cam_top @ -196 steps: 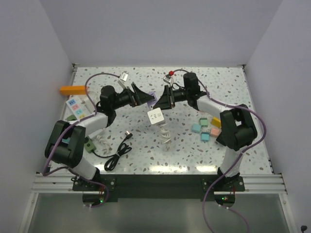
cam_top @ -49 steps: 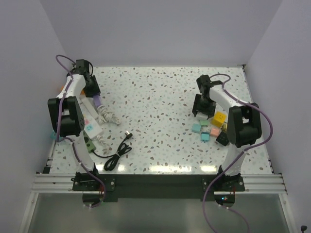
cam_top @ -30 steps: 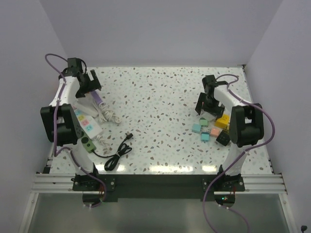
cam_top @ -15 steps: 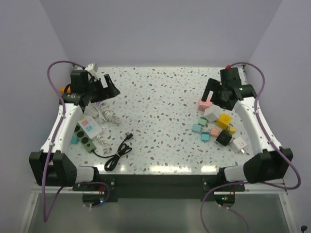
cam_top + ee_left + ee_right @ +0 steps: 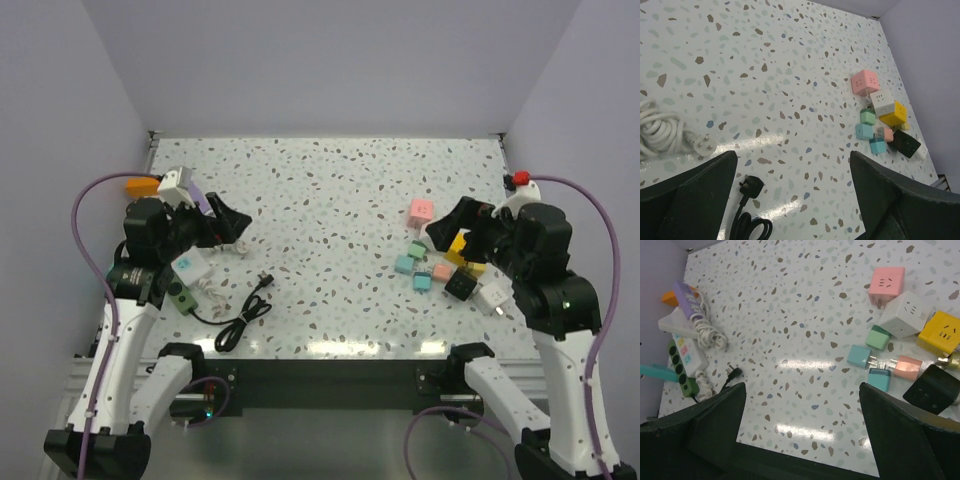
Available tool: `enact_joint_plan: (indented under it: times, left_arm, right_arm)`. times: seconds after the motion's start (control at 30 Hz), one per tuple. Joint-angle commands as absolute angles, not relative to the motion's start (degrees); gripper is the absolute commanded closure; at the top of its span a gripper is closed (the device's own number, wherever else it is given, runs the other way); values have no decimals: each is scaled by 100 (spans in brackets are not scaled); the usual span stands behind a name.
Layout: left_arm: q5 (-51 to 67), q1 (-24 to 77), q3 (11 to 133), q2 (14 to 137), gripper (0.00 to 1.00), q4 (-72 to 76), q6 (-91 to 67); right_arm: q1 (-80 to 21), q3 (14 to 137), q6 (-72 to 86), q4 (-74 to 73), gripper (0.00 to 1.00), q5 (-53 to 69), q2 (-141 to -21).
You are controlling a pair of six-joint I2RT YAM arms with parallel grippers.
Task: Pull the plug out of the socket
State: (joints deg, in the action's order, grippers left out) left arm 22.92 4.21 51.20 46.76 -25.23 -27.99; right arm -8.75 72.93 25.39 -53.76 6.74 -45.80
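Note:
A white cube socket (image 5: 905, 314) lies in the cluster of cubes at the right, with nothing plugged into it. The white plug (image 5: 705, 145) lies loose on the table at the end of its coiled white cord (image 5: 712, 335), far left, beside the power strips. My left gripper (image 5: 790, 195) hangs high above the left side of the table, open and empty. My right gripper (image 5: 802, 435) hangs high over the right side, open and empty too. From above, the left gripper (image 5: 222, 220) covers part of the cord and the right gripper (image 5: 458, 222) covers part of the cluster.
Around the white cube lie a pink cube (image 5: 886, 282), a yellow cube (image 5: 942, 332), a black adapter (image 5: 932, 387) and small teal (image 5: 860, 356) and salmon (image 5: 907, 367) plugs. A green strip (image 5: 682, 367) and a black cable with plug (image 5: 751, 187) lie at the left.
Both arms have moved apart toward the table's left and right sides and now stand raised higher. Both grippers stay open and empty. Nothing on the table moved.

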Motion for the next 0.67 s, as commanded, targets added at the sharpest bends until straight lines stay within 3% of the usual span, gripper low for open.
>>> enact_joint_plan:
  times: [0.0,0.5,0.63]
  left_arm:
    - [2469,439,4957,4395,0,-2328,-2971]
    - [3278,510,5458,4386,0,-2286,-2970]
    - [3410,545,5458,4342,0,-2206,-2971]
  right_arm:
    - [-896,7110,2584,-5510,2,1169,-4176]
    - [-1309,7716,2584,-6258,2,440,-3691]
    - [-1607,7804,2759,-6337,2,-332,-3893]
